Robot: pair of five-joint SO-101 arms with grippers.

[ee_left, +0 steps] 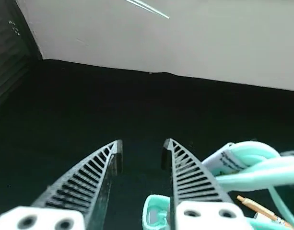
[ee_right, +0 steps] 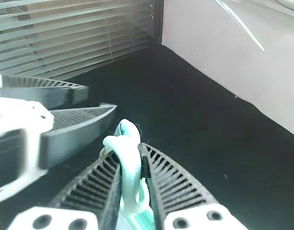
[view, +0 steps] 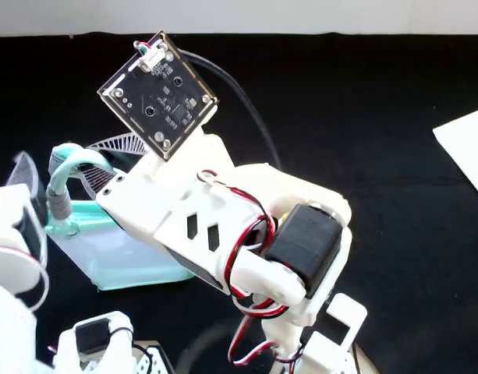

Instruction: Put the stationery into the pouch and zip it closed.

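Clamped right jaws on mint loop (ee_right: pixel 123 143) of pouch (view: pixel 122 257), held left jaws spread empty alongside; likely needed steady tension for zipping.

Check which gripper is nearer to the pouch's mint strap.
Right. The right gripper is shut on the strap; the left gripper is open close beside it, holding nothing.
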